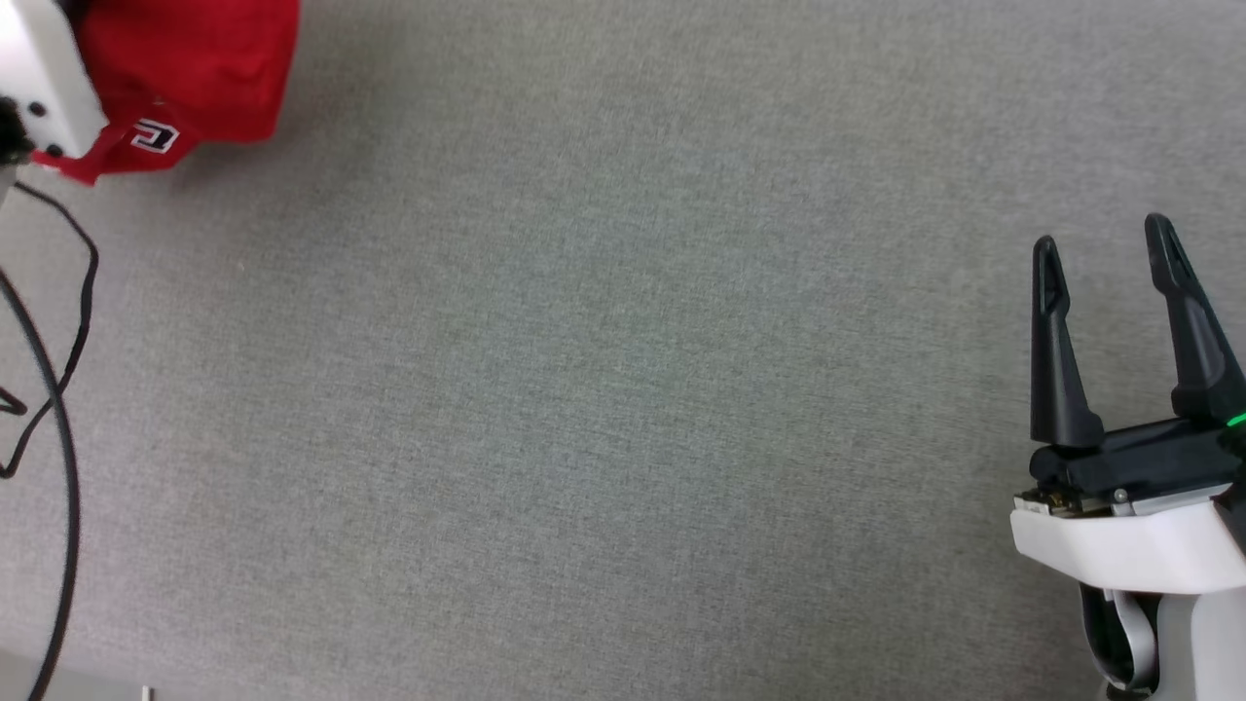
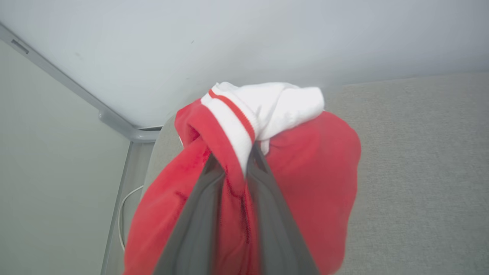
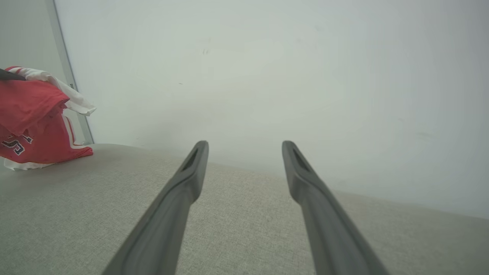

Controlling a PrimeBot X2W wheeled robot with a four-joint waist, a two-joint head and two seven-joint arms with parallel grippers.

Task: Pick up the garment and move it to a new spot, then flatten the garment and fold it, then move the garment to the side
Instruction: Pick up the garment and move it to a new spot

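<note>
Pinching the bunched garment (image 2: 313, 172) is the left end effector (image 2: 235, 156); the right end effector (image 1: 1102, 234) stands spread.

Left gripper (image 2: 235, 156) sits at ten o'clock, fingers pinched on the garment (image 2: 317, 172). Right gripper (image 1: 1100, 234) waits at four o'clock, fingers spread, pointing to twelve.

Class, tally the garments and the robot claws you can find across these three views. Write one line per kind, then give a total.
Garments: 1, the red and white garment, pinched in the left claw.
Claws: 2, the left claw and the open right claw.
Total: 3
</note>
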